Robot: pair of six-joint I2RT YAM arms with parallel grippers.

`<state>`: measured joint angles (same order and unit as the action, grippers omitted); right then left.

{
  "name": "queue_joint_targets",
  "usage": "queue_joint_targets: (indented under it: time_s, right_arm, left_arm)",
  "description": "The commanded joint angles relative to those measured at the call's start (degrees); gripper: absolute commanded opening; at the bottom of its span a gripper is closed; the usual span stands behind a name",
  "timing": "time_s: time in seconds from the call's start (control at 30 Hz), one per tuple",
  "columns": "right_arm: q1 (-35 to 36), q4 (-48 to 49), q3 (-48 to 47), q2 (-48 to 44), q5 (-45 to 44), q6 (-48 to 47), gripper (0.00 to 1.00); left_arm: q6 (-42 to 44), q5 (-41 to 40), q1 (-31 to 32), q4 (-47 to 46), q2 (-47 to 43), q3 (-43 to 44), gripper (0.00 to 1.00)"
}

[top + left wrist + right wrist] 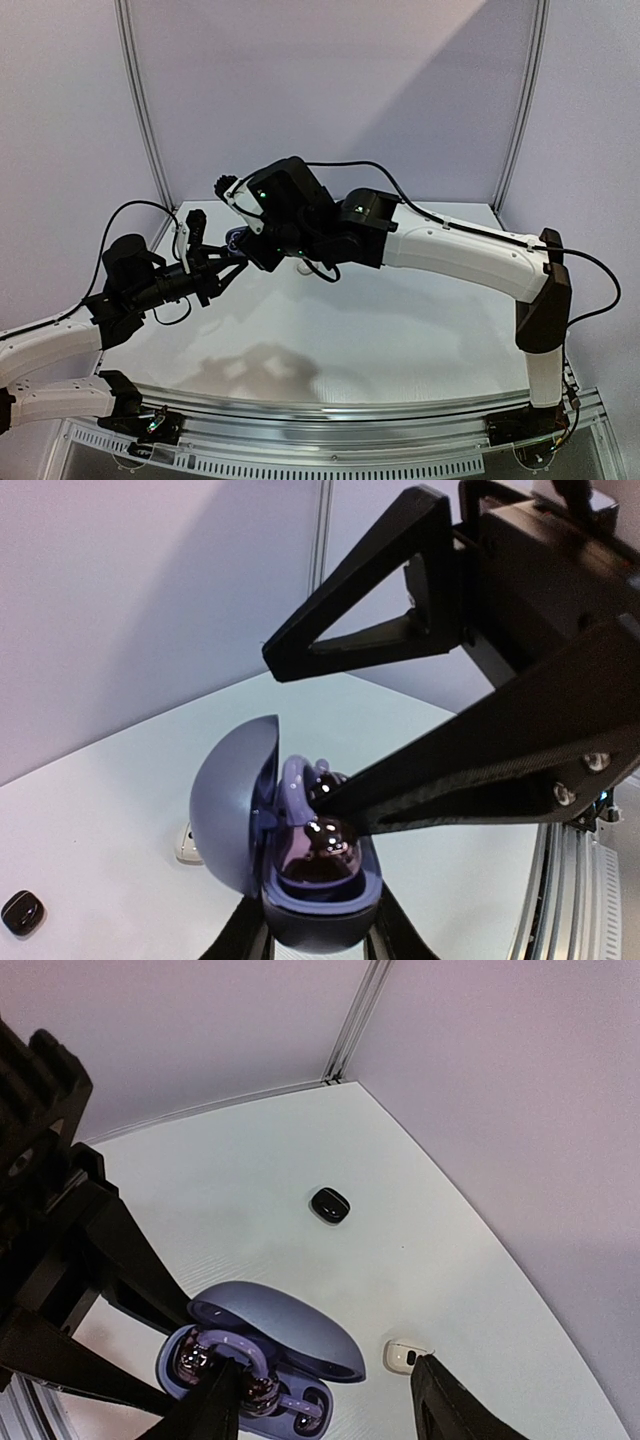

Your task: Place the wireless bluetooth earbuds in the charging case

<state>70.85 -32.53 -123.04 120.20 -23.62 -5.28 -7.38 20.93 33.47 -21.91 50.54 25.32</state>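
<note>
Left gripper clamped on the base of the lavender-blue pebble-shaped plastic charging case, lid open, held above the table. Right gripper jaws apart, one finger tip against the glossy dark-purple earbuds with lavender loops lying in the case wells.

Judgement: seating stage. Press lightly and straight into the well, keep the left hold steady, and avoid snagging a loop.

Room: pale lilac booth walls and a white matte table. On it, well apart, a small glossy black pod and a small white pod
</note>
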Motion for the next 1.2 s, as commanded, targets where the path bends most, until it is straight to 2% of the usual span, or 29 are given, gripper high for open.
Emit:
queue_joint_targets:
  time_s: [0.0, 0.43, 1.17]
  right_arm:
    - [0.53, -8.82, 1.39, 0.82, 2.58, -0.45, 0.60]
    - [0.61, -6.57, 0.54, 1.19, 1.29, -1.14, 0.65]
    - [0.56, -6.57, 0.58, 0.10, 3.75, -1.14, 0.65]
  left_arm:
    - [-0.70, -0.65, -0.16, -11.13, -1.41, 1.16, 0.00]
    - [-0.80, -0.67, -0.16, -10.77, -1.63, 1.00, 0.00]
    - [-1.18, -0.36, -0.16, -11.48, -1.68, 0.75, 0.00]
